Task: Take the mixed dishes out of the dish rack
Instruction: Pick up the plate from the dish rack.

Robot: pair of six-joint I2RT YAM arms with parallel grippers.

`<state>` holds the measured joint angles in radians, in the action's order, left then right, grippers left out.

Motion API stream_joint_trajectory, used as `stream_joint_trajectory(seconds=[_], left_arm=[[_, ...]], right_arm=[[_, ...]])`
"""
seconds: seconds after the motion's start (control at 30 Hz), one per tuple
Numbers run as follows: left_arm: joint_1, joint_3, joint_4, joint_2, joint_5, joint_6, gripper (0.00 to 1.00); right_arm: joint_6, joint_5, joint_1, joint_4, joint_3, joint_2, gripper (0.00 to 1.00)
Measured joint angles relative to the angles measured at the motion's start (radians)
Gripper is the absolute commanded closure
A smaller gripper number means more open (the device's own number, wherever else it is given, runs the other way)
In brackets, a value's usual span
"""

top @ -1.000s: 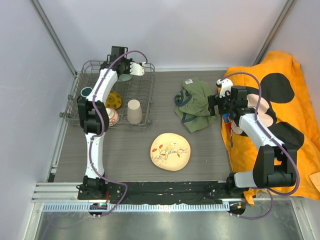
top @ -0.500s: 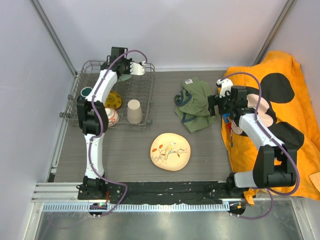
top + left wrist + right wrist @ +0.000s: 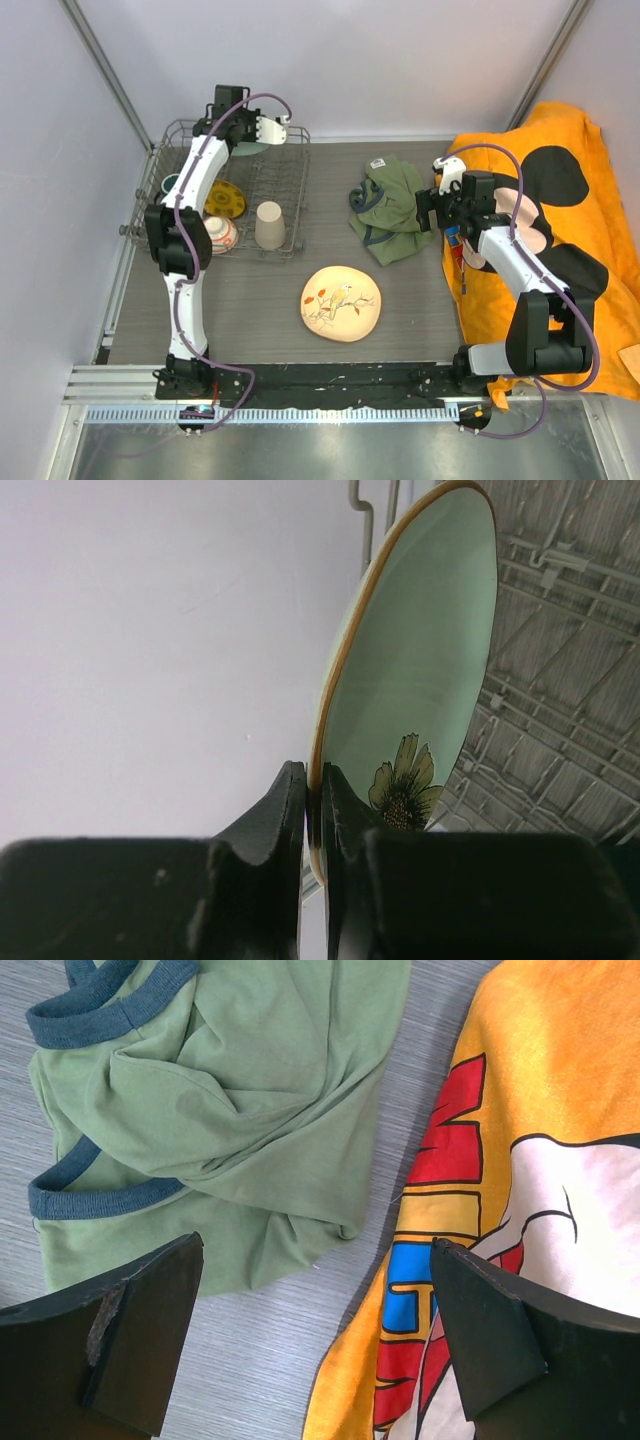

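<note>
One dish of six is out: the cream floral plate [image 3: 341, 303] lies flat on the surface at the lower centre of the overhead view, well apart from the rack [image 3: 283, 190]. A second is in hand. The left fingers [image 3: 314, 780] are pinched onto the gold rim of the pale green plate [image 3: 420, 670], which stands on edge at the rack's far end, upper left overhead; whether it has cleared the wires I cannot tell. Four more sit in the rack: the yellow plate [image 3: 226, 198], the beige cup [image 3: 268, 224], the red-and-white bowl [image 3: 222, 234] and the dark green mug [image 3: 173, 184] by the left wall. The right fingers [image 3: 315, 1245] are spread wide and empty over the green garment [image 3: 220, 1120] and orange cloth [image 3: 540, 1110] at the right. I judge most of the job remains.
</note>
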<state>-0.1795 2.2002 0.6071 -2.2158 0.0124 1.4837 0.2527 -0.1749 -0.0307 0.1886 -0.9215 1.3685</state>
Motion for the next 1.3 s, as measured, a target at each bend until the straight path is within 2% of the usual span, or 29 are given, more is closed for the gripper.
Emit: stream_joint_trajectory(seconds=[0.23, 0.43, 0.73, 0.9, 1.13, 1.3], left_arm=[[0.0, -0.013, 0.011, 0.053, -0.001, 0.014, 1.0], [0.0, -0.019, 0.051, 0.105, 0.0, -0.04, 1.0], [0.001, -0.077, 0.106, 0.245, 0.039, -0.255, 1.0], [0.002, -0.093, 0.134, 0.304, 0.093, -0.384, 1.0], [0.001, -0.11, 0.166, 0.343, 0.206, -0.536, 1.0], [0.002, -0.132, 0.177, 0.378, 0.296, -0.623, 1.0]], right_arm=[[0.0, -0.004, 0.0, 0.001, -0.001, 0.0, 0.0], [-0.001, -0.011, 0.0, 0.001, -0.002, 0.0, 0.01], [-0.02, -0.034, 0.0, 0.007, -0.004, -0.001, 0.0], [-0.044, -0.037, -0.044, 0.028, -0.032, -0.003, 0.0], [-0.088, -0.067, -0.156, 0.052, -0.135, -0.009, 0.01], [-0.108, -0.134, -0.179, 0.063, -0.246, 0.0, 0.01]])
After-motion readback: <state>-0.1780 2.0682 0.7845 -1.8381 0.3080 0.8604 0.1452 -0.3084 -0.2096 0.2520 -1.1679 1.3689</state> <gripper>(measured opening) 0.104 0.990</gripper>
